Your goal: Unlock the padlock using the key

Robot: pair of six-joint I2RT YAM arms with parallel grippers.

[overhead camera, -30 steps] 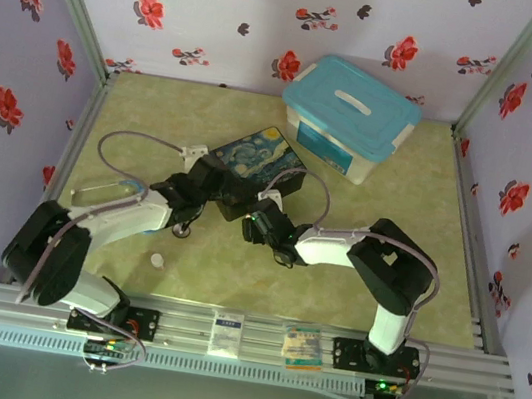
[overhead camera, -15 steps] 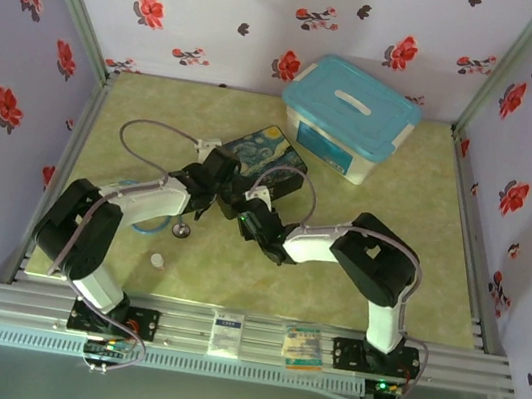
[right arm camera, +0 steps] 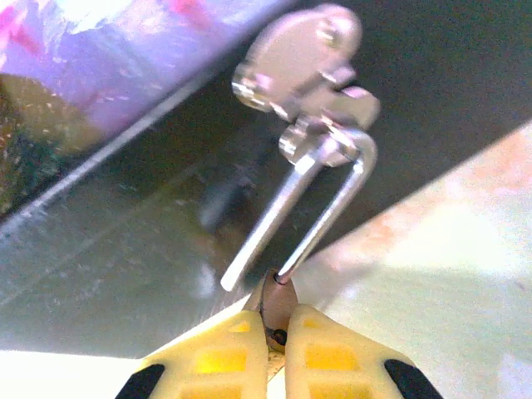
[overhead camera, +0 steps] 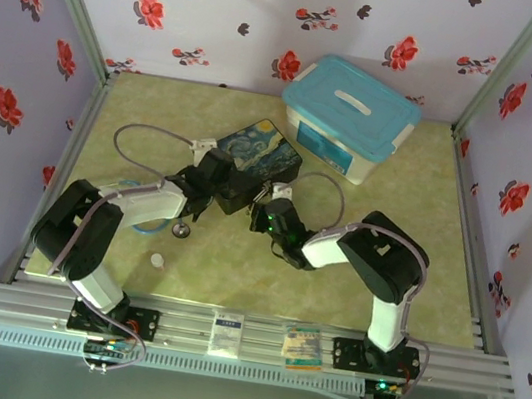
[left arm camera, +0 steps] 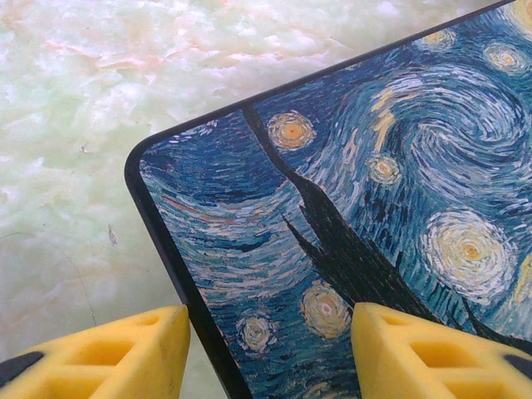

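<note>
padlock (right arm camera: 272, 220) sits right at the tips of the right jaws, clenched on its little body; its silver loop reaches ahead to the latch (right arm camera: 299, 58) on the box (left arm camera: 349, 208). these jaws have slid along the box, and one loop end looks free, so it may be open. left jaws are released, either side of the box corner. the key is too small to make out.
</note>
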